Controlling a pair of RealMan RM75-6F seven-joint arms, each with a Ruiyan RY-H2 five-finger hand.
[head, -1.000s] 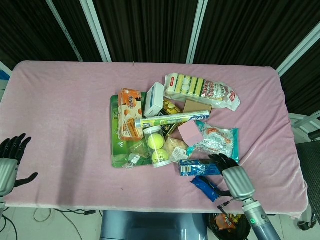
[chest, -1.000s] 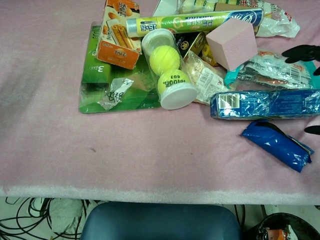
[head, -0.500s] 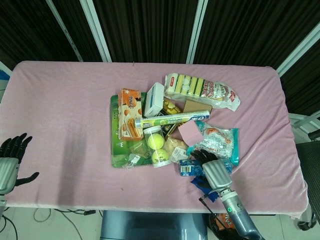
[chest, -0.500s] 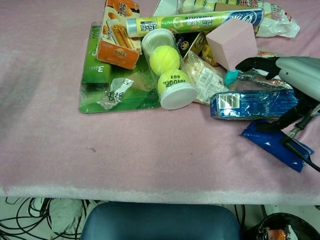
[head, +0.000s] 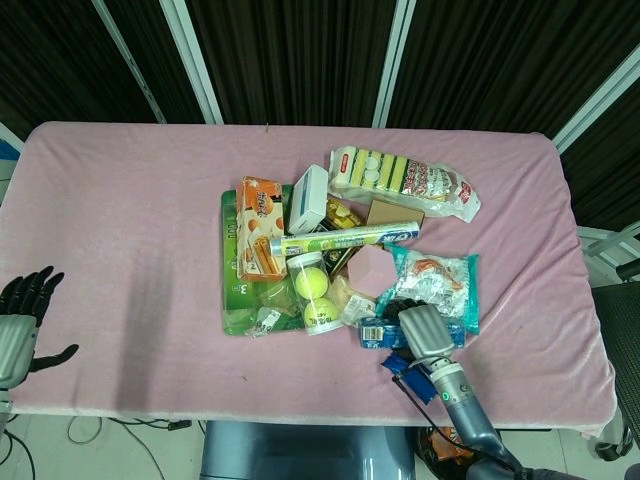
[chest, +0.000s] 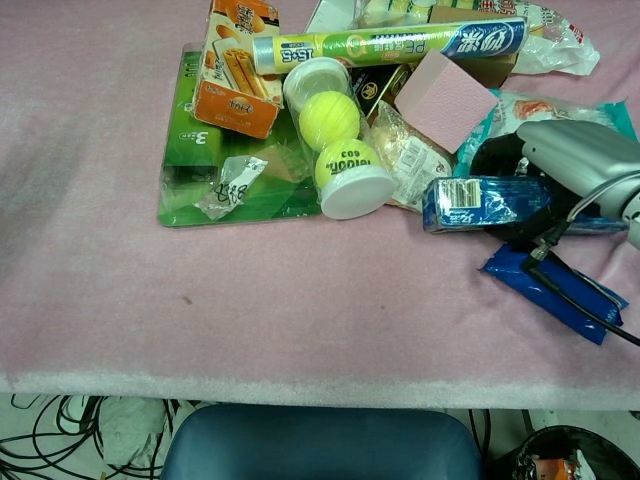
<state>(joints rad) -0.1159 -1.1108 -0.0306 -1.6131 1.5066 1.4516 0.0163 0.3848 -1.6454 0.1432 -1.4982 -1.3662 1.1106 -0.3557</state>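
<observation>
Right hand (head: 422, 333) sits at the lower centre-right of the head view, directly over the blue packet (chest: 480, 203). The dark fingers (chest: 497, 160) curl down over the far edge of this packet; whether they clamp it or only rest on it cannot be told, since the palm covers the contact. The packet lies flat on the pink surface (head: 130, 220), long axis running left to right across the frame, barcode end pointing left. About half of its length shows clear of the hand on the left side. A second, darker blue wrapper (chest: 555, 290) lies just below it, angled down to the right, under the wrist cable.

Left hand (head: 20, 325) hangs at the lower left edge of the head view, off the surface and well apart from every item, fingers spread and holding nothing. The right hand is therefore the nearer one by far.

Containers: a clear tube (chest: 335, 140) left of the packet holds two tennis balls and has a white cap at its near end. A pink block (chest: 440, 95) leans just above the packet, beside a crinkled snack bag (head: 440, 285).
</observation>
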